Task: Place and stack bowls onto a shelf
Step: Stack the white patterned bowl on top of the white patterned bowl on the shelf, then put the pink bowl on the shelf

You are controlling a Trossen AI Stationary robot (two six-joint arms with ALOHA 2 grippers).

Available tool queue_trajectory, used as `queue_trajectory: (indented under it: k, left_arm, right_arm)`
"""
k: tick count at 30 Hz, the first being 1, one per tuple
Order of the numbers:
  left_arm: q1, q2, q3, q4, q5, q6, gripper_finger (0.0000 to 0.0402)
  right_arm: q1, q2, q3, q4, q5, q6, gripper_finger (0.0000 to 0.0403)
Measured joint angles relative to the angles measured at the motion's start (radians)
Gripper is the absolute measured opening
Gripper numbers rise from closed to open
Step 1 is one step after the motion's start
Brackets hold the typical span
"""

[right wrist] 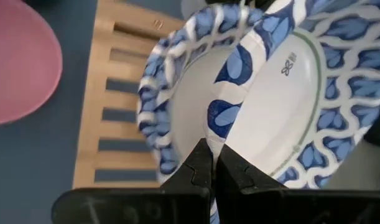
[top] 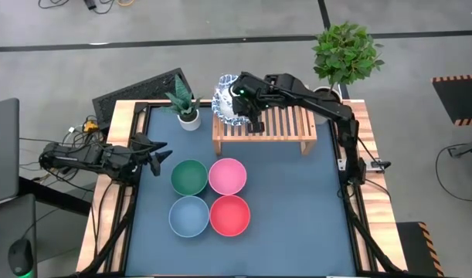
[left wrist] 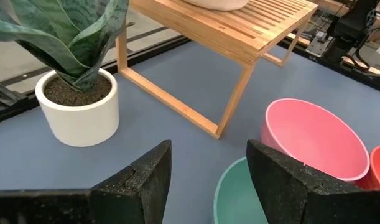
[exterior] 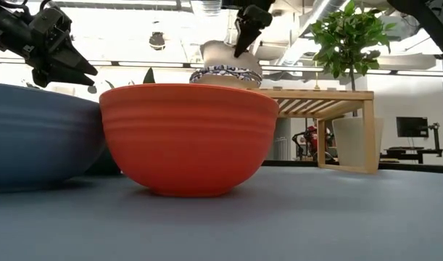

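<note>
**Patterned bowl held tilted over the stack on the shelf**

Nearest the front edge of the blue table (top: pixel 297 208) sit the light blue bowl (top: pixel 189 215) and, on its right, the red bowl (top: pixel 230 215), touching or nearly so. In the low view the red bowl (exterior: pixel 188 138) fills the middle, with the light blue one (exterior: pixel 36 138) to its left.

Just behind them stand the green bowl (top: pixel 189 177) and the pink bowl (top: pixel 227 176), side by side, the four forming a tight square.

At the table's left edge, level with the green bowl, the left gripper (top: pixel 160 153) hangs with its fingers (left wrist: pixel 140 186) partly open and nothing between them. Its wrist view looks past them at the green and pink bowls.

Farther back, a small potted plant in a white pot (top: pixel 188 117) stands just left of the shelf (top: pixel 286 123). On the shelf's left end rests a stack of white bowls with blue-patterned rims (right wrist: pixel 171 106); how many, I cannot tell. The right gripper (top: pixel 243 104) is pinched onto the rim of another patterned bowl (right wrist: pixel 295 93), holding it tilted steeply over that stack.

Beyond the shelf's right end, at the table's far edge, stands a larger leafy plant (top: pixel 346 52).
</note>
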Motion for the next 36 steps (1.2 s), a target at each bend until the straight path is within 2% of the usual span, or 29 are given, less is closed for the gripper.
queue_trajectory:
  k: [2, 18, 21, 27, 33, 36]
  left_arm:
    - [0.000, 0.000, 0.000, 0.000, 0.000, 0.000, 0.0193]
    - [0.000, 0.000, 0.000, -0.001, 0.007, -0.006, 0.0193]
    - [0.000, 0.000, 0.000, -0.001, 0.007, -0.005, 0.0193]
    - [0.000, 0.000, 0.000, -0.001, 0.006, -0.006, 0.0193]
    - [0.000, 0.000, 0.000, -0.002, 0.006, -0.030, 0.0193]
    - [0.000, 0.000, 0.000, -0.003, 0.007, -0.033, 0.0193]
  right_arm:
    - [0.005, 0.000, 0.000, 0.011, 0.000, 0.000, 0.0035]
    - [0.029, -0.005, 0.000, 0.016, 0.003, 0.067, 0.0221]
    - [0.058, -0.009, 0.000, 0.015, -0.006, 0.131, 0.0232]
    - [0.149, -0.004, 0.001, -0.036, -0.130, 0.217, 0.0234]
    - [0.249, 0.025, 0.003, -0.001, -0.132, 0.308, 0.0234]
    - [0.287, 0.043, -0.002, -0.039, -0.134, 0.318, 0.0234]
